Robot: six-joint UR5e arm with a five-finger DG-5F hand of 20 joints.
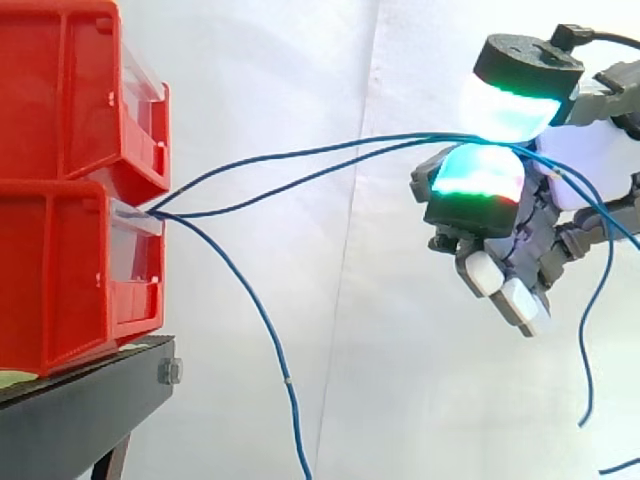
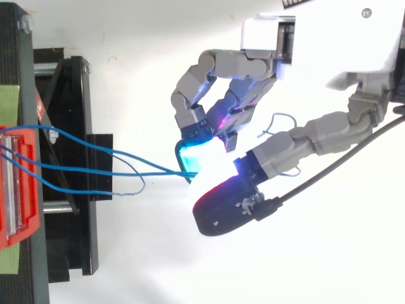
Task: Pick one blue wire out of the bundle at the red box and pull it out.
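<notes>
Now that the robot's grey multi-fingered hand (image 2: 247, 63) has a thumb and a curled finger clamped on thin blue wire, the pull looks well under way. Seen from the side, two strands of the bundle of thin blue wires (image 1: 165, 210) run from the front lip of the lower red plastic bin (image 1: 50, 290) across to the glowing fingertip pads (image 1: 480, 172) and are pinched between the upper and lower pad. A third strand (image 1: 270, 330) droops free toward the floor. The wires' near ends sit at the bin, which rests on a black metal stand (image 1: 70, 420). Left to do, as I judge it: shed one strand if both are truly held, then draw the other clear
</notes>
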